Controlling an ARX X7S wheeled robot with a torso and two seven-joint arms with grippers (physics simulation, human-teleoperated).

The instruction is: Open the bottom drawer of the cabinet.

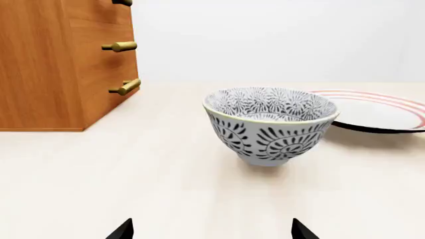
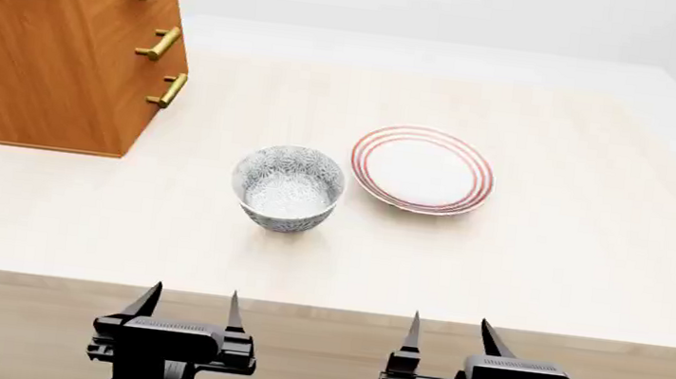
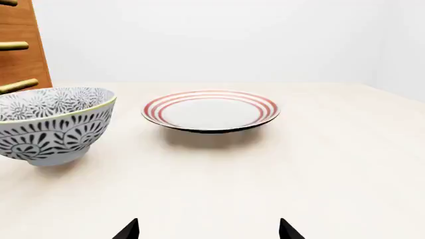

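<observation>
Cabinet (image 2: 56, 43) of orange-brown wood grain stands at the far left of your head view on the pale table (image 2: 585, 256). Its bottom drawer (image 2: 157, 102) sits flush with a brass bar handle. No writing is readable anywhere. Your left gripper (image 2: 188, 301) and right gripper (image 2: 447, 331) hang at the near edge, both spread apart and holding nothing.

Your left wrist view shows the round patterned bowl (image 1: 269, 124) just beside the red-striped plate (image 1: 381, 112).

Your right wrist view shows the plate as shallow and smooth.
</observation>
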